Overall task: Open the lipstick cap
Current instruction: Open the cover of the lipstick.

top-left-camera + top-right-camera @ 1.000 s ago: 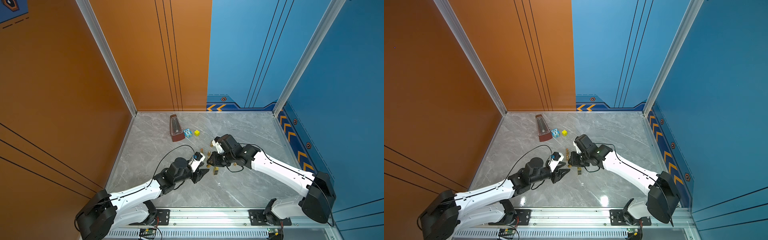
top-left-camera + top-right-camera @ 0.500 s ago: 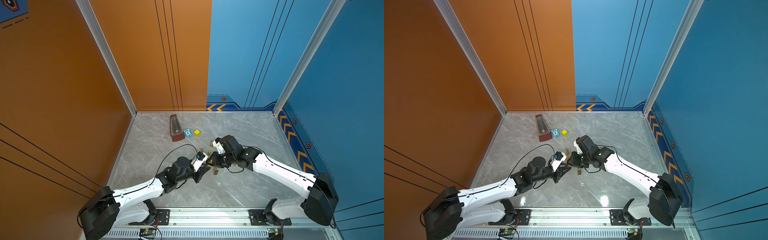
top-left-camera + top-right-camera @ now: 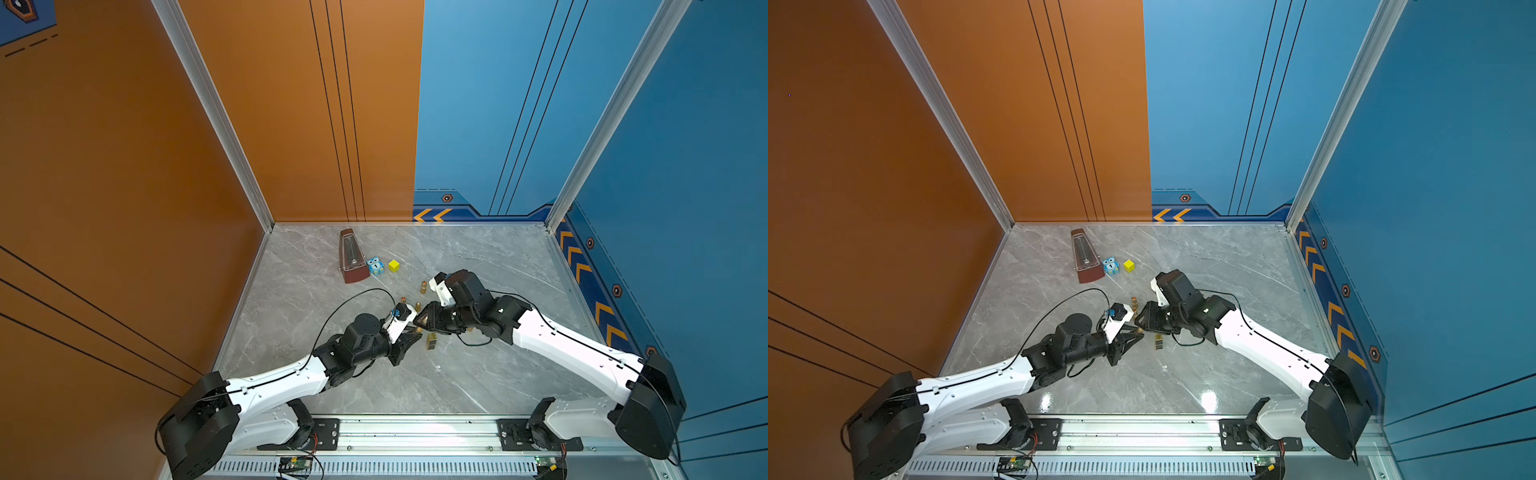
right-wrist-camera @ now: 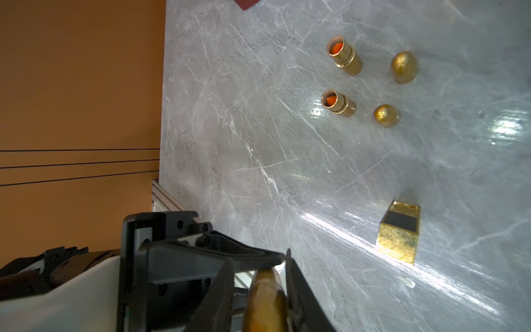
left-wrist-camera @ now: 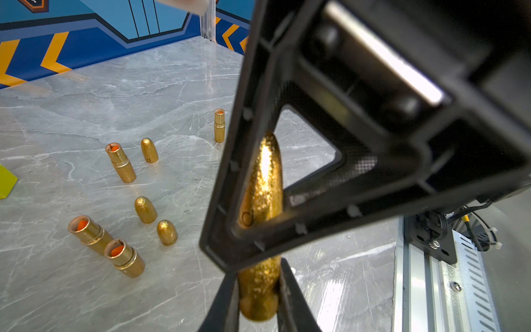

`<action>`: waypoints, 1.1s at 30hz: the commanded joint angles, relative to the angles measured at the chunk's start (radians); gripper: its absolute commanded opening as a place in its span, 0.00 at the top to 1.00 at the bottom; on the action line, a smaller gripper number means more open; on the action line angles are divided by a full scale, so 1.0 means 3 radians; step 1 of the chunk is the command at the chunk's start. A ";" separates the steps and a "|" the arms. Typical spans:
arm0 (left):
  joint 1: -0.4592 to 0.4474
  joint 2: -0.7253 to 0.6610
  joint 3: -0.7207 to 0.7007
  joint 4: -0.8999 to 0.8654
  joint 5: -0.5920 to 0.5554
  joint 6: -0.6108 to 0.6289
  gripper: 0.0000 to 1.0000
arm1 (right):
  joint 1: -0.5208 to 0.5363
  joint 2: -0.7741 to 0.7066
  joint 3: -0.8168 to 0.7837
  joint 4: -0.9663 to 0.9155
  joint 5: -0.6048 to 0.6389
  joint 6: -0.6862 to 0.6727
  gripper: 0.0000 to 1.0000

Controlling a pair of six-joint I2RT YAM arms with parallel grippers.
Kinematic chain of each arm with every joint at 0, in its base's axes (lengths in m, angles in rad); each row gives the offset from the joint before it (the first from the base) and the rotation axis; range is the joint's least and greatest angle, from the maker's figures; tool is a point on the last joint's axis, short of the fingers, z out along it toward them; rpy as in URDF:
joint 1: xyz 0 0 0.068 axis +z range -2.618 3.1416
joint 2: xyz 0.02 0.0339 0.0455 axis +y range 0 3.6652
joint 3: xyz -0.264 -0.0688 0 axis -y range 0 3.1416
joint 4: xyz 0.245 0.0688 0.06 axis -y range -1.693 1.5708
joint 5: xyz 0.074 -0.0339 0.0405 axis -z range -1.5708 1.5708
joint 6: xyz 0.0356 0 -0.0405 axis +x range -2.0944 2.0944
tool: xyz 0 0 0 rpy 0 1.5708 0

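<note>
The gold lipstick (image 5: 260, 201) was held off the marble table (image 5: 143, 86) between the two arms, near the table's middle in both top views. Its bullet-shaped cap (image 5: 267, 155) looked seated, with no gap and no orange core showing. The left gripper (image 5: 257, 276) was clamped on the lower end. The right gripper (image 4: 260, 267) bracketed the cap end, its jaws a little apart with a sliver of space on one side, so whether it pressed the cap could not be told. By my reading the pull had not been made; a firm hold on the cap and a straight draw apart remained. Around it stood like pieces already opened: uncapped bases (image 5: 120, 162) showing orange, loose caps (image 5: 145, 209) beside them, and a square gold cap (image 4: 398, 232) nearby. Farther back stood a metronome (image 3: 352, 257), an owl toy (image 3: 375, 266) and a yellow cube (image 3: 393, 265).
</note>
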 commanded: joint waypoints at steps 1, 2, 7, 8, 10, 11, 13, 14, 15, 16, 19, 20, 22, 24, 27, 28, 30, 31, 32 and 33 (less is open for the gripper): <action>-0.0036 0.0016 0.0055 -0.0015 -0.0053 0.0024 1.00 | -0.0020 -0.0136 0.0064 -0.0123 0.0237 -0.0182 0.60; -0.0039 0.0021 0.0063 -0.0014 -0.0050 0.0027 1.00 | -0.0030 -0.0143 0.0061 -0.0137 0.0258 -0.0206 0.57; -0.0052 0.0042 0.0090 -0.0013 -0.0033 0.0018 1.00 | -0.0061 -0.0097 0.0048 -0.0137 0.0204 -0.0282 0.59; -0.0050 0.0042 0.0090 -0.0014 -0.0039 0.0020 1.00 | -0.0059 -0.0077 0.0048 -0.0137 0.0193 -0.0298 0.61; -0.0053 0.0038 0.0089 -0.0013 -0.0047 0.0022 1.00 | -0.0059 -0.0066 0.0041 -0.0139 0.0185 -0.0322 0.66; -0.0052 0.0042 0.0090 -0.0012 -0.0055 0.0020 1.00 | -0.0058 -0.0068 0.0043 -0.0137 0.0192 -0.0331 0.69; -0.0053 0.0042 0.0091 -0.0015 -0.0057 0.0016 1.00 | -0.0065 -0.0066 0.0035 -0.0137 0.0202 -0.0346 0.73; -0.0051 0.0041 0.0087 -0.0014 -0.0074 0.0008 1.00 | -0.0063 -0.0071 0.0033 -0.0137 0.0203 -0.0346 0.74; -0.0049 0.0038 0.0087 -0.0015 -0.0091 -0.0003 1.00 | -0.0063 -0.0072 0.0033 -0.0137 0.0194 -0.0357 0.75; -0.0051 0.0037 0.0089 -0.0017 -0.0103 -0.0009 1.00 | -0.0067 -0.0072 0.0032 -0.0137 0.0180 -0.0364 0.75; -0.0051 0.0031 0.0087 -0.0015 -0.0111 -0.0010 1.00 | -0.0062 -0.0073 0.0024 -0.0137 0.0149 -0.0394 0.75; -0.0051 0.0031 0.0088 -0.0013 -0.0118 -0.0014 1.00 | -0.0058 -0.0074 0.0019 -0.0137 0.0152 -0.0401 0.74; -0.0054 0.0023 0.0092 -0.0014 -0.0127 -0.0029 1.00 | -0.0055 -0.0064 0.0003 -0.0136 0.0159 -0.0398 0.73; -0.0049 0.0022 0.0096 -0.0019 -0.0127 -0.0036 1.00 | -0.0040 -0.0040 -0.0001 -0.0137 0.0135 -0.0404 0.73; -0.0054 0.0028 0.0105 -0.0015 -0.0144 -0.0032 1.00 | -0.0027 -0.0016 0.0002 -0.0132 0.0124 -0.0413 0.75; -0.0052 0.0026 0.0111 -0.0015 -0.0160 -0.0035 1.00 | -0.0031 -0.0012 0.0000 -0.0132 0.0125 -0.0413 0.76; -0.0053 0.0026 0.0111 -0.0015 -0.0159 -0.0039 1.00 | -0.0029 -0.0009 0.0002 -0.0132 0.0118 -0.0413 0.78; -0.0051 0.0027 0.0116 -0.0020 -0.0164 -0.0041 1.00 | -0.0030 -0.0014 0.0014 -0.0131 0.0115 -0.0411 0.79; -0.0052 0.0027 0.0112 -0.0019 -0.0163 -0.0042 1.00 | -0.0029 -0.0014 0.0018 -0.0132 0.0118 -0.0413 0.80; -0.0049 0.0028 0.0111 -0.0019 -0.0165 -0.0043 1.00 | -0.0030 -0.0024 0.0023 -0.0132 0.0129 -0.0420 0.81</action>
